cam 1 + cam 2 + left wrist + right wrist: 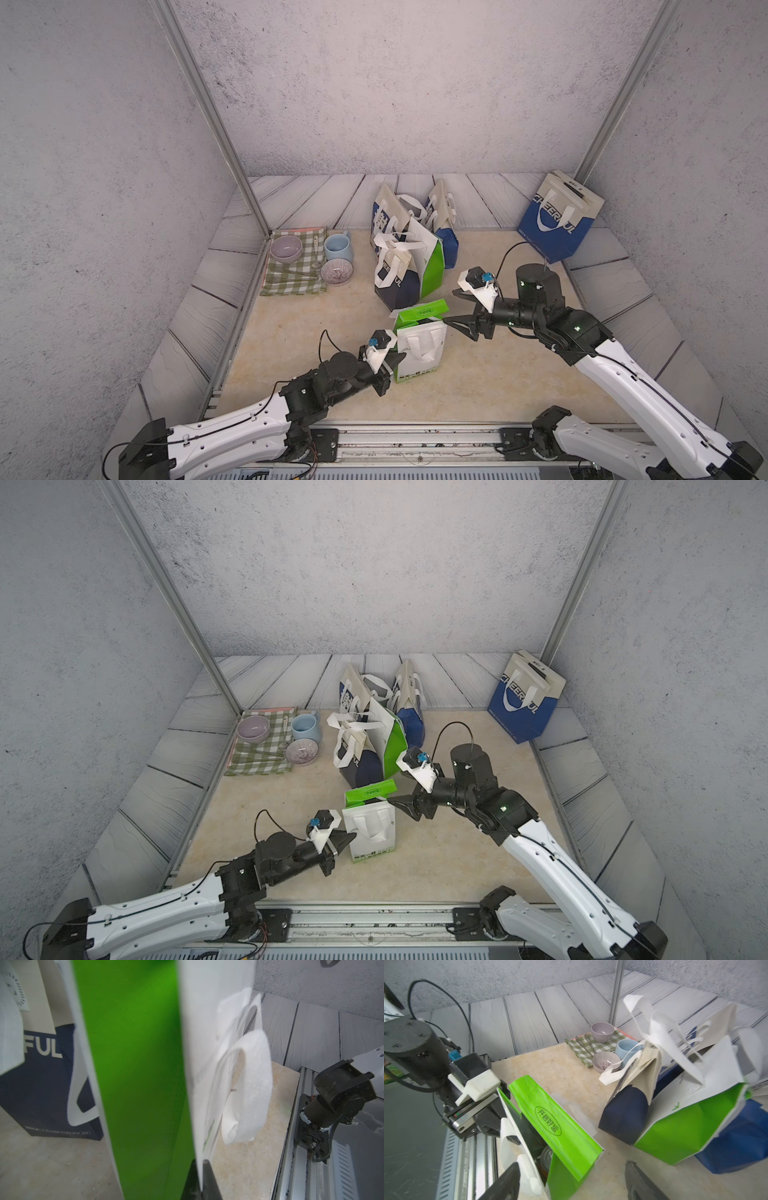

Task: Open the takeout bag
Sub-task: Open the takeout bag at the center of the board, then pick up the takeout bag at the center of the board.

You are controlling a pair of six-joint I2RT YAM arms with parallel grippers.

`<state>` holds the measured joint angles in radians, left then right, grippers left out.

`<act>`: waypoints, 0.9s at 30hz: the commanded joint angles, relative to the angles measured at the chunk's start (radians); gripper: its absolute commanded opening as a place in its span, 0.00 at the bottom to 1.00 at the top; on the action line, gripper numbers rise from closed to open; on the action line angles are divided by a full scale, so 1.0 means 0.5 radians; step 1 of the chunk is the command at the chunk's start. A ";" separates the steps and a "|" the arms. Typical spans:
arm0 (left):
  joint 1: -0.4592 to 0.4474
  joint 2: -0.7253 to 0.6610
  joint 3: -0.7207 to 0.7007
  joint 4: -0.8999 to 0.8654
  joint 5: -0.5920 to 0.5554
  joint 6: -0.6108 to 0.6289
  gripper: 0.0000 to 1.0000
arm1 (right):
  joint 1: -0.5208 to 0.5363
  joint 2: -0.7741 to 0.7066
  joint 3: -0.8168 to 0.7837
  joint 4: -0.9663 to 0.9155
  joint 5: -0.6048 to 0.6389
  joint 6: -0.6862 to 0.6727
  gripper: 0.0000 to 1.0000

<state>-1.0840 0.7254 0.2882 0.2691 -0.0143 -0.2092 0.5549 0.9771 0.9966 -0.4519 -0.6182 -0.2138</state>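
Right wrist view showed the green-and-white takeout bag (566, 1132) standing on the beige tabletop (566, 1076), with its green flap raised and its mouth partly apart. My right gripper (449, 306) was released, the jaws spread wide, just beside the bag's upper corner and holding nothing. My left gripper (202, 1180) was clenched on the white side wall of the bag at the opposite edge. In both top views the bag stood between my two grippers, in front of a group of other bags (432, 266).
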 commanded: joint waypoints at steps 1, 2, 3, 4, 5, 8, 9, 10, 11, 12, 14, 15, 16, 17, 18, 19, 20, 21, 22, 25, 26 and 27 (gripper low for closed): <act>0.010 -0.015 -0.022 0.025 -0.002 0.011 0.00 | 0.001 -0.019 -0.090 0.114 -0.208 0.051 0.80; 0.010 -0.012 -0.021 0.029 0.002 0.010 0.00 | 0.000 -0.014 -0.117 0.151 -0.196 0.076 0.80; 0.008 -0.009 -0.023 0.032 0.003 0.010 0.00 | -0.001 0.002 -0.128 0.154 -0.197 0.077 0.80; 0.009 -0.006 -0.018 0.032 0.002 0.010 0.00 | 0.001 0.023 -0.125 0.136 -0.210 0.074 0.80; 0.011 -0.006 -0.022 0.032 0.004 0.008 0.00 | 0.006 0.043 -0.122 0.124 -0.223 0.075 0.80; 0.013 -0.009 -0.018 0.035 0.012 0.010 0.00 | 0.029 0.076 -0.163 0.200 -0.286 0.139 0.80; 0.014 -0.009 -0.018 0.035 0.016 0.010 0.00 | 0.038 0.091 -0.176 0.228 -0.317 0.159 0.80; 0.012 -0.006 -0.018 0.036 0.014 0.014 0.00 | 0.048 0.105 -0.190 0.257 -0.341 0.173 0.79; 0.014 -0.006 -0.018 0.035 0.011 0.013 0.00 | 0.059 0.113 -0.203 0.284 -0.353 0.189 0.78; 0.014 -0.003 -0.018 0.035 0.012 0.015 0.00 | 0.071 0.125 -0.210 0.299 -0.358 0.199 0.76; 0.014 -0.005 -0.020 0.035 0.007 0.014 0.00 | 0.080 0.148 -0.217 0.308 -0.381 0.204 0.71; 0.014 -0.006 -0.020 0.039 0.007 0.014 0.00 | 0.085 0.165 -0.225 0.317 -0.383 0.211 0.69; 0.014 -0.005 -0.018 0.041 0.008 0.008 0.00 | 0.091 0.181 -0.229 0.328 -0.398 0.212 0.66; 0.014 -0.006 -0.018 0.039 0.007 0.005 0.00 | 0.096 0.194 -0.234 0.341 -0.409 0.213 0.64; 0.014 -0.007 -0.015 0.041 0.010 0.007 0.00 | 0.099 0.201 -0.238 0.354 -0.409 0.218 0.62; 0.014 -0.007 -0.012 0.040 0.008 0.005 0.00 | 0.101 0.206 -0.244 0.379 -0.402 0.229 0.57; 0.014 -0.009 -0.010 0.036 0.004 0.004 0.00 | 0.099 0.208 -0.252 0.400 -0.394 0.241 0.52; 0.013 -0.011 -0.004 0.029 0.000 0.001 0.00 | 0.101 0.206 -0.254 0.418 -0.383 0.246 0.47; 0.014 -0.010 0.001 0.016 -0.005 0.001 0.00 | 0.100 0.201 -0.250 0.429 -0.375 0.247 0.38; 0.014 -0.034 0.026 -0.042 -0.036 -0.008 0.00 | 0.099 0.181 -0.242 0.439 -0.372 0.240 0.11; 0.013 -0.044 0.039 -0.072 -0.059 -0.017 0.02 | 0.101 0.169 -0.239 0.433 -0.370 0.240 0.02; 0.014 -0.062 0.060 -0.123 -0.090 -0.026 0.13 | 0.099 0.153 -0.226 0.400 -0.370 0.219 0.00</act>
<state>-1.0821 0.7193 0.2893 0.2501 -0.0265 -0.2131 0.6014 1.0809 0.8738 -0.2588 -0.7948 -0.0975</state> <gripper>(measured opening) 0.094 0.043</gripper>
